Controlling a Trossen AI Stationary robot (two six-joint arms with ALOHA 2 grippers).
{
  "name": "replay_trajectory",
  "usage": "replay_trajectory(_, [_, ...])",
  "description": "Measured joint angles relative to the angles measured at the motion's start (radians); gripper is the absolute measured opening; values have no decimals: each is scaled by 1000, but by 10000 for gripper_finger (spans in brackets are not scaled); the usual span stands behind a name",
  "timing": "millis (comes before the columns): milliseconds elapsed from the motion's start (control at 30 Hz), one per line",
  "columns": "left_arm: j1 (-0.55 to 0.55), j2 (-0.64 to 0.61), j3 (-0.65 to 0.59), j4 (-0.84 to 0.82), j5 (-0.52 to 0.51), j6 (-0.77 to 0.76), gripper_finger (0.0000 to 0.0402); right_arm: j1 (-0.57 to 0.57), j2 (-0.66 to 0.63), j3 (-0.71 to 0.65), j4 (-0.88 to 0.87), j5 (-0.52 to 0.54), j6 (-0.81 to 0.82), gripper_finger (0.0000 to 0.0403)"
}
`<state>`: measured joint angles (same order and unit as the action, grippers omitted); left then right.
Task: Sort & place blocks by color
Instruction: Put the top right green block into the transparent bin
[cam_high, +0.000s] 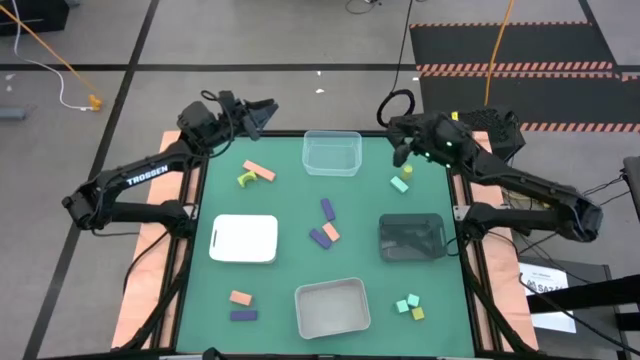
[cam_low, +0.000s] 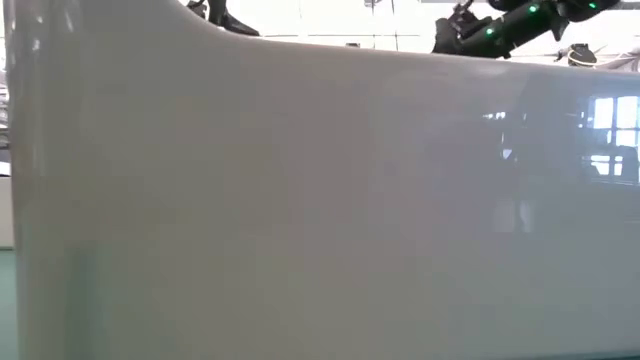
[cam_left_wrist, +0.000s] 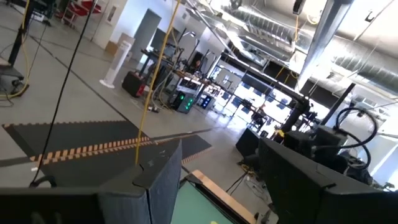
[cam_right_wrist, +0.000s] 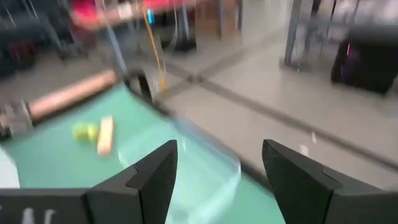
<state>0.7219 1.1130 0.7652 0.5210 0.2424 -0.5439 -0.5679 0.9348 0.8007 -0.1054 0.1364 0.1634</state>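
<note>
Green desk (cam_high: 290, 270) carries the blocks (cam_high: 325, 235), all loose, none sorted yet. The right claw (cam_high: 400, 152), fingers spread and empty, hangs at one o'clock, just above a mint and yellow pair (cam_high: 402, 179); next it must drop onto one. The left claw (cam_high: 262, 112) waits at eleven o'clock, half open.

Two dark, jointed arms are seen — the left arm (cam_high: 130, 182) is lettered "TROSSEN" in white, and green lights are shown on the right arm (cam_high: 520, 185). Black cables are looped at the wrists — the fingers (cam_right_wrist: 149, 180) are dark, angular.
</note>
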Motion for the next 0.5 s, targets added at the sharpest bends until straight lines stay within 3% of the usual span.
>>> replay_trajectory(267, [0, 0, 17, 15, 19, -20, 214, 13, 149, 125, -423, 122, 93, 226])
replay_trajectory(500, [0, 0, 17, 30, 20, -40, 214, 11, 249, 154, -655, 124, 238, 238])
